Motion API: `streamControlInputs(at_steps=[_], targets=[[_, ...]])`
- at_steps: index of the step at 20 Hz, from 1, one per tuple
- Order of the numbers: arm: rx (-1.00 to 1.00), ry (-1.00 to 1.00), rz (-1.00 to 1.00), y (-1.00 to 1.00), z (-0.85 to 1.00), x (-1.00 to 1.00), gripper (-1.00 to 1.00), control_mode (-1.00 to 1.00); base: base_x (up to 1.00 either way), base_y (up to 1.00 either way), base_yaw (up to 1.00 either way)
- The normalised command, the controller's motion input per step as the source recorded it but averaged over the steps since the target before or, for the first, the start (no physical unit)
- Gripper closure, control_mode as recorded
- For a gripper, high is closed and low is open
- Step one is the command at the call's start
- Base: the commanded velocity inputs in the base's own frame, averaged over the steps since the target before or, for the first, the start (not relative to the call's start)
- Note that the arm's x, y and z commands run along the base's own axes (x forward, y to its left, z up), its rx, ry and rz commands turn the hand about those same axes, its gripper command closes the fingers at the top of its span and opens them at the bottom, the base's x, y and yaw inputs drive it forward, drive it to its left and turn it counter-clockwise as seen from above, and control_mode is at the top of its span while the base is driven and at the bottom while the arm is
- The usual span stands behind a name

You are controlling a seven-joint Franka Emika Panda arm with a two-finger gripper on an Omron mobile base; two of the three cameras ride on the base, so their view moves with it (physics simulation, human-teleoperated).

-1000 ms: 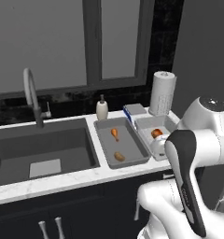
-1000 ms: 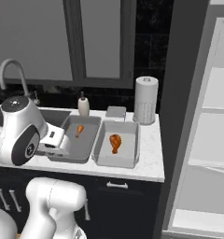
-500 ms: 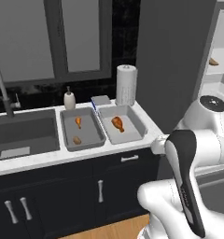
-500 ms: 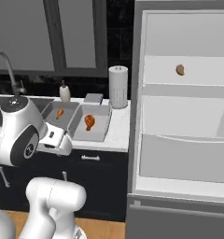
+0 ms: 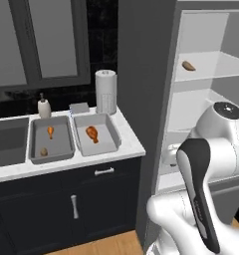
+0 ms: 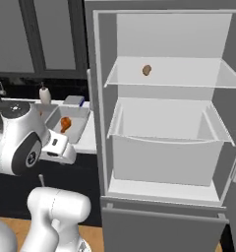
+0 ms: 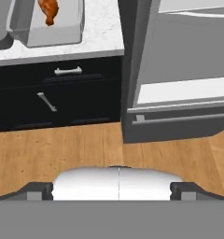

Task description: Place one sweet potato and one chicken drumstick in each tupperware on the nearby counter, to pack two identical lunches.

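Observation:
Two grey tupperware stand side by side on the white counter (image 5: 127,143). The left tupperware (image 5: 60,145) holds a chicken drumstick (image 5: 50,131) and a sweet potato (image 5: 44,151). In the right tupperware (image 5: 105,142) lies only a drumstick (image 5: 92,133); this drumstick (image 7: 49,11) also appears at the hand view's top left. Another sweet potato (image 6: 146,70) rests on the upper shelf of the open fridge (image 6: 164,74). My gripper (image 7: 112,192) is open and empty, low in front of the cabinets, looking down at the wooden floor.
A paper towel roll (image 5: 105,92) and a soap bottle (image 5: 44,107) stand behind the trays, and a dark sink (image 5: 7,142) lies to their left. The fridge has a clear drawer (image 6: 164,147) below its shelf. Dark cabinets with silver handles (image 7: 67,71) sit under the counter.
The whole picture has shifted: the base has moved right, from the sink towards the open fridge. Nothing on the counter has moved, and the gripper stays open.

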Motion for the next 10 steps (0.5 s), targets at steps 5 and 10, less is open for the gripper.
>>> streamControlInputs(at_steps=[5, 10], targets=[[0.0, 0.0, 0.0, 0.0, 0.0, 0.0, -1.0, 1.0, 0.27, -0.43, 0.01], [0.0, 0.0, 0.0, 0.0, 0.0, 0.0, -1.0, 1.0, 0.44, -0.2, 0.0]])
